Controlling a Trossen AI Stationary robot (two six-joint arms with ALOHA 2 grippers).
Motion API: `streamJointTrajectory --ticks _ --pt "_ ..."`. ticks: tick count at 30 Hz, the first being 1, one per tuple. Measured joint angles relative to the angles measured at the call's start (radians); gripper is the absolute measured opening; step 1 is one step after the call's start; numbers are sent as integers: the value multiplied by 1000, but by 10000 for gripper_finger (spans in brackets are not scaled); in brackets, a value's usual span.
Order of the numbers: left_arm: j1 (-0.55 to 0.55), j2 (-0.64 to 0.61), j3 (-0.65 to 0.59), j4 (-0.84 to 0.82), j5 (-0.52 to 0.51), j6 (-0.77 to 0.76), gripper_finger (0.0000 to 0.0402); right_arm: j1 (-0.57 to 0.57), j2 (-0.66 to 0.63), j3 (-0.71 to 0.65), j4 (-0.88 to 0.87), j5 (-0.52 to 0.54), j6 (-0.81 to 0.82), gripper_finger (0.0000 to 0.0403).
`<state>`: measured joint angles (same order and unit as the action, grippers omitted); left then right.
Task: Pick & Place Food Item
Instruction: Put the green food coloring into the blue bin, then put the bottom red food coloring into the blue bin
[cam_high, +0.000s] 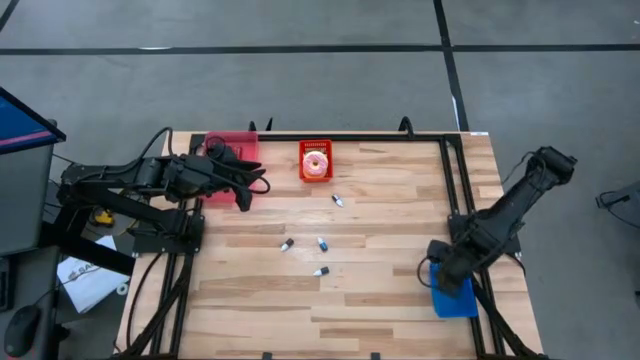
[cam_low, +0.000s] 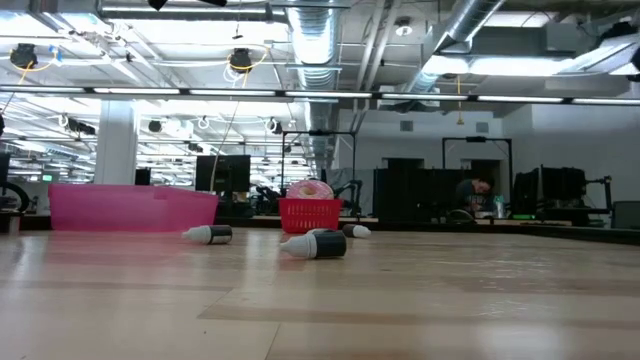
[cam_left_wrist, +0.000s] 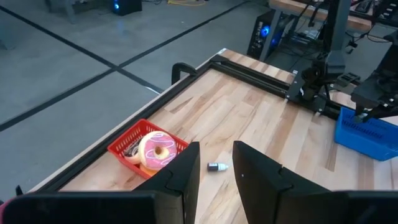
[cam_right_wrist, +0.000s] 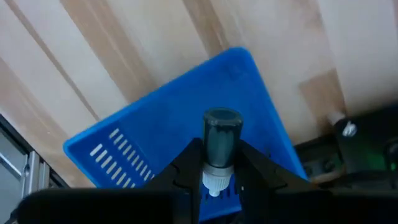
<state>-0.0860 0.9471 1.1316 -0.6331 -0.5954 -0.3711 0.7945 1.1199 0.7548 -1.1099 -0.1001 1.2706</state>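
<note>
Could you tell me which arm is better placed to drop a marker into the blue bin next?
Right: its gripper already holds a marker directly above the blue bin. The left gripper holds nothing.

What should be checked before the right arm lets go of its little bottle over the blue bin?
1. Bottle clamped in right gripper: ok.
2. Right gripper above blue bin: ok, bin fills the wrist view.
3. Bin flat on the table: ok.
4. Bin free of other items: cannot tell.
5. Left gripper clear, waiting near the pink bin: ok.
6. Bottles still loose on the table: not ok, four remain.
</note>
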Motion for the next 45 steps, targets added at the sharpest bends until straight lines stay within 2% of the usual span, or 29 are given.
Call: streamJointTrajectory --ticks 5,19,25,30,33,36,41,45 --pt "0 0 0 0 0 1 92 81 30 0 -3 24 65 67" --pt "0 0 0 0 -1 9 92 90 71 0 12 23 113 135" --pt "0 0 0 0 -1 9 92 75 50 17 176 47 106 151" --pt "0 0 0 0 -1 9 92 -22 48 87 194 126 12 143" --pt "0 0 0 -2 -1 9 92 -120 48 116 230 201 -98 132" --pt "0 0 0 -32 6 9 92 -240 48 123 322 232 -213 121" --pt "0 5 0 -214 130 -36 92 -446 48 123 445 232 -335 113" --pt "-29 32 -1 -315 225 -116 92 -563 44 123 492 230 -393 113"
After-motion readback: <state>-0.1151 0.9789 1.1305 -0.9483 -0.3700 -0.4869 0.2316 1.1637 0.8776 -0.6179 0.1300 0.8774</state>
